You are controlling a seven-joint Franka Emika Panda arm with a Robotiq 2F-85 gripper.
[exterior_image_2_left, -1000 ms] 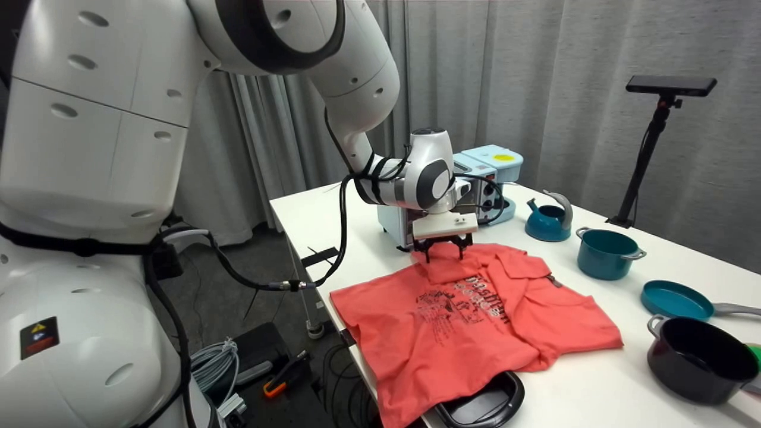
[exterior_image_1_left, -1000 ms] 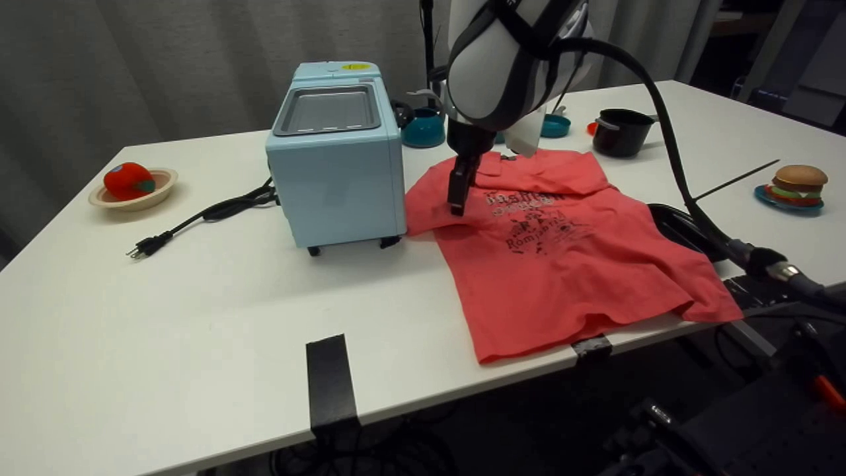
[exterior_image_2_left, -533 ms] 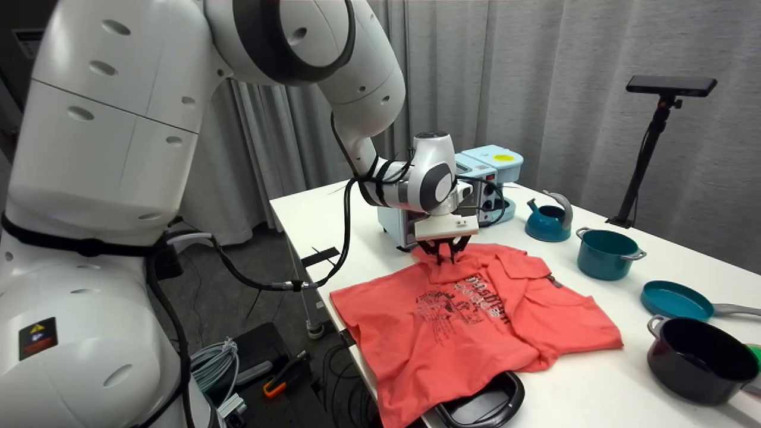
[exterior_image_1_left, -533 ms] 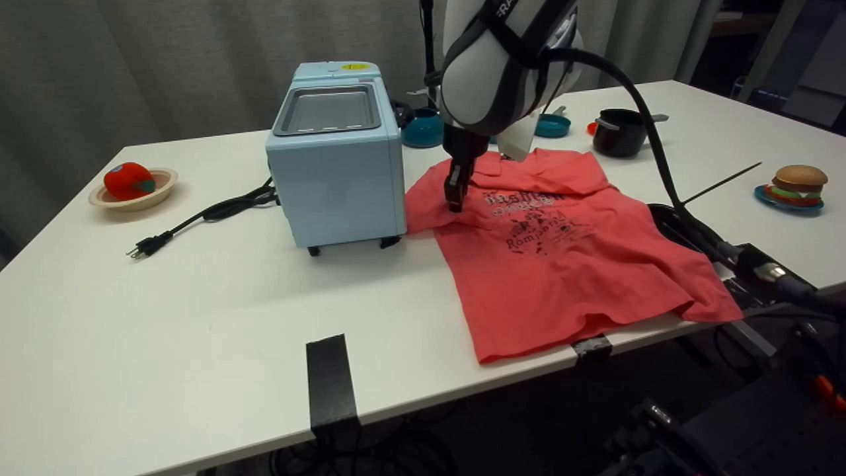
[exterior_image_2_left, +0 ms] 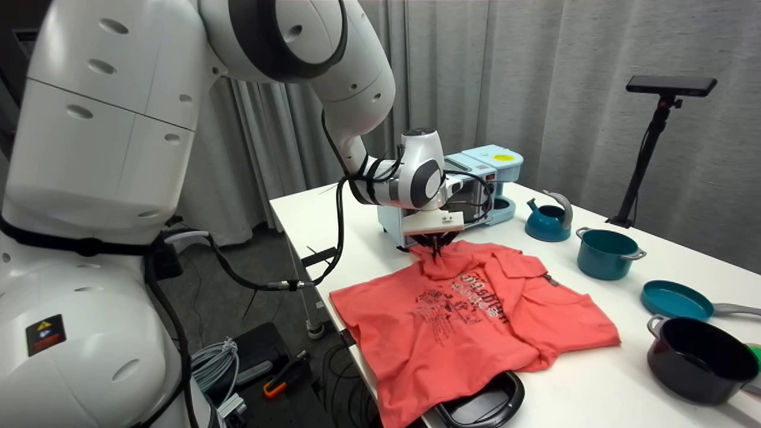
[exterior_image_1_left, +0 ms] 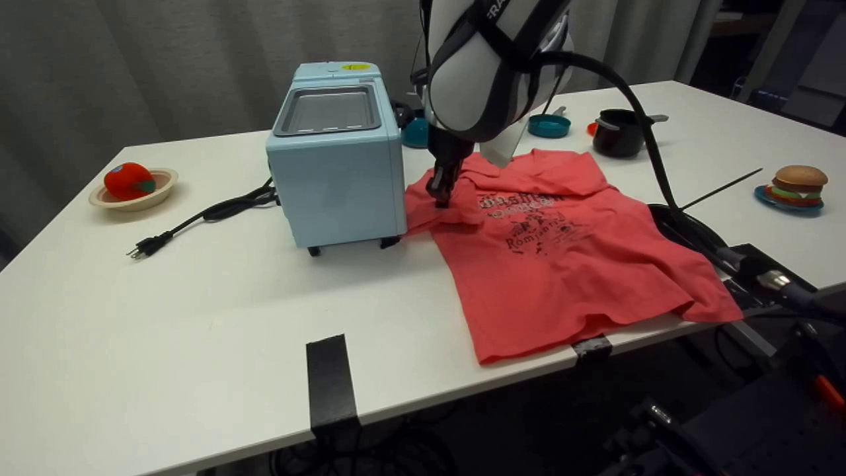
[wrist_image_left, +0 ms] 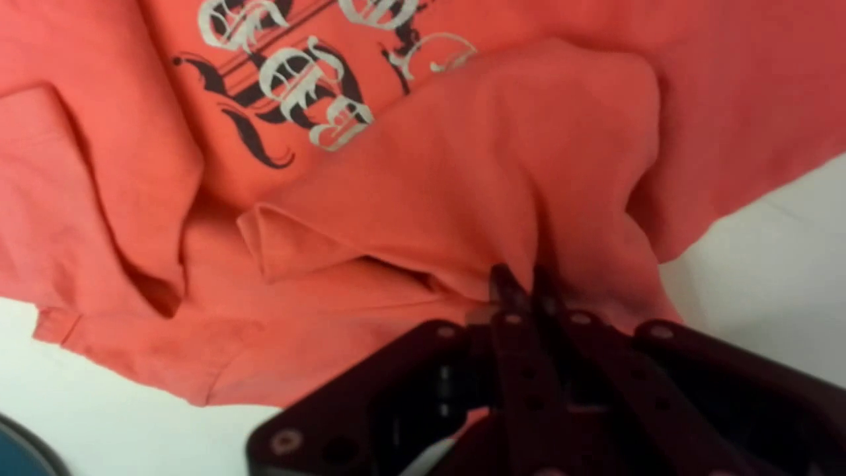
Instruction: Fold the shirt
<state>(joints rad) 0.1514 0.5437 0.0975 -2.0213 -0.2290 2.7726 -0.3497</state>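
The coral-red shirt point(exterior_image_1_left: 595, 277) lies on the white table, printed side up, its lower part flat near the table's front edge. Its far part is folded over in loose layers, seen in both exterior views. My gripper point(exterior_image_2_left: 436, 252) points down at the sleeve area beside the light-blue appliance. In the wrist view the gripper point(wrist_image_left: 529, 281) is shut on a pinched fold of the shirt point(wrist_image_left: 449, 178), and creases run out from the fingertips point(wrist_image_left: 505, 284). The folded flap covers part of the print. Cloth below the fingers is hidden by the gripper.
The light-blue box appliance point(exterior_image_1_left: 337, 178) stands right beside the gripper and the sleeve. A black pan point(exterior_image_2_left: 484, 404) sits partly under the shirt's edge. A teal kettle point(exterior_image_2_left: 548, 221), teal pot point(exterior_image_2_left: 609, 255) and black pot point(exterior_image_2_left: 701, 359) stand beyond the shirt.
The jaws have gone from wide apart to together, taking hold of the cloth. The gripper has shifted toward the appliance, and the sleeve area has bunched and moved with it.
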